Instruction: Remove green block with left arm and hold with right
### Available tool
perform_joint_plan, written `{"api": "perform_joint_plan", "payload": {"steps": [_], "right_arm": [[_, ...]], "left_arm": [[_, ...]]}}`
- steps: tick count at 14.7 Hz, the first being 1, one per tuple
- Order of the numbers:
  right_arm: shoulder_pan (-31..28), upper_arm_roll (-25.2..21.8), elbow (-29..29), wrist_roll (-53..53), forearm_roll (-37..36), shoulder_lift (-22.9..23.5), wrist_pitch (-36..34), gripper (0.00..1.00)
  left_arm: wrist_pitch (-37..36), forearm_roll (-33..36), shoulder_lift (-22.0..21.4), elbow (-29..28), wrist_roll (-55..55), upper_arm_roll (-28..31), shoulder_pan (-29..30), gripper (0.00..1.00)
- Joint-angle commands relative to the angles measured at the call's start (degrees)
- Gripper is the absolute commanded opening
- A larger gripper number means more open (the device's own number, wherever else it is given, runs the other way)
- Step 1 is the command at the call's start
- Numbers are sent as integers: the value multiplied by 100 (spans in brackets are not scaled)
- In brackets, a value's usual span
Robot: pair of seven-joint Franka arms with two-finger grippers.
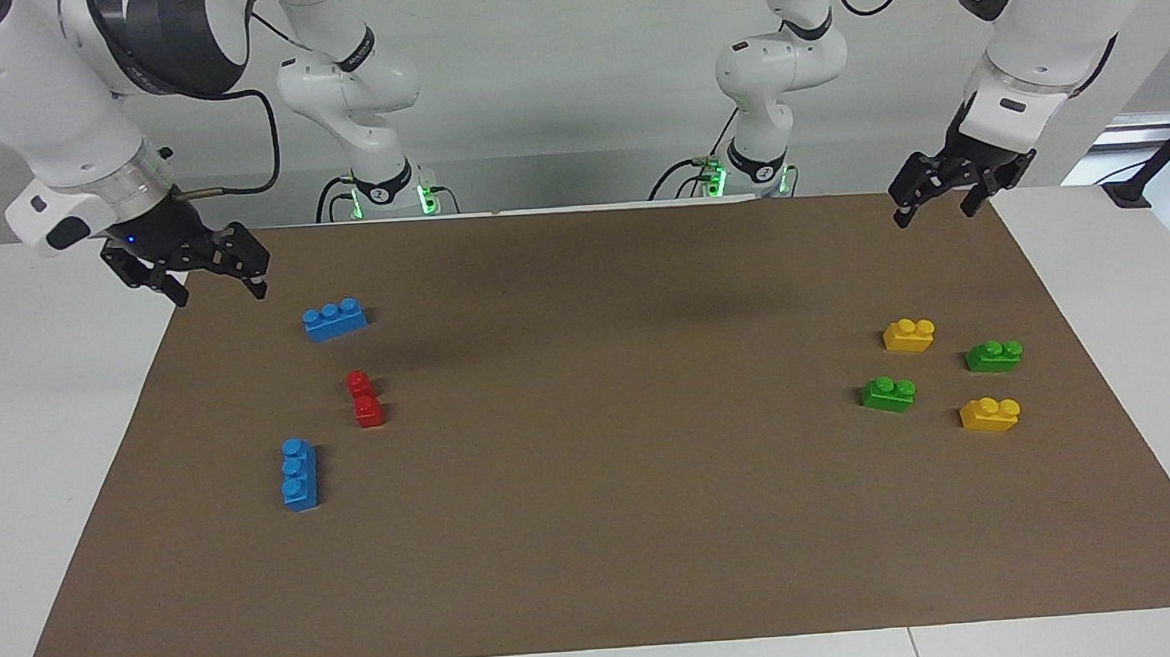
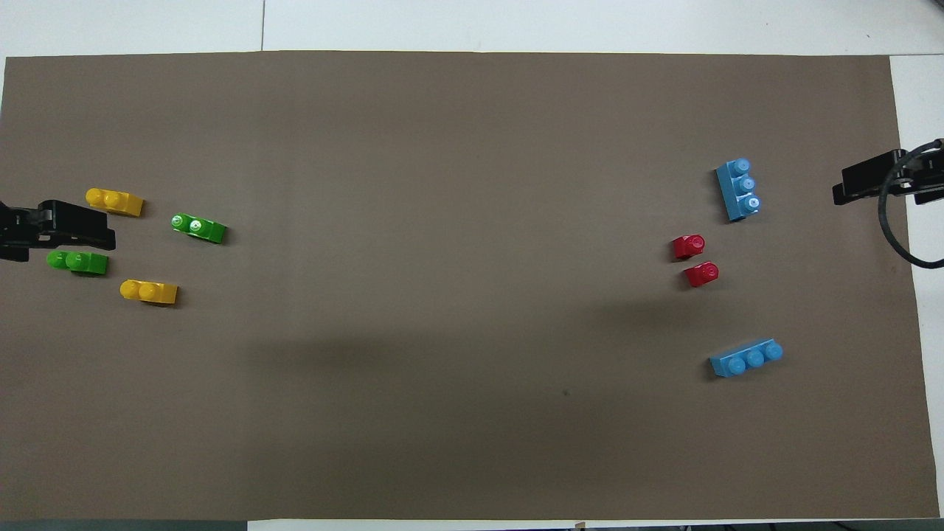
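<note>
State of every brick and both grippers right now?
Left gripper: open, raised, empty.
Right gripper: open, raised, empty.
Green bricks: flat on mat, studs up, apart.
Yellow bricks: flat, untouched.
Red bricks: side by side.
Blue bricks: flat, separate.

In the overhead view both arms run off the picture's edges — only the left gripper (image 2: 88, 234) and right gripper (image 2: 859, 181) tips show. The facing view's top edge crops the arms' upper links.
</note>
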Motion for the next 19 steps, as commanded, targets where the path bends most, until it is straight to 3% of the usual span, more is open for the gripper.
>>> {"api": "perform_joint_plan", "payload": {"steps": [1,19], "right_arm": [[20,18,209,133,-185,78,-156,100],[12,0,183,300,-194,104,-165,100]], "left_arm": [[-217,99,59,163,66,66,-100,100],[-287,46,24,155,48,31,-91,100]]}}
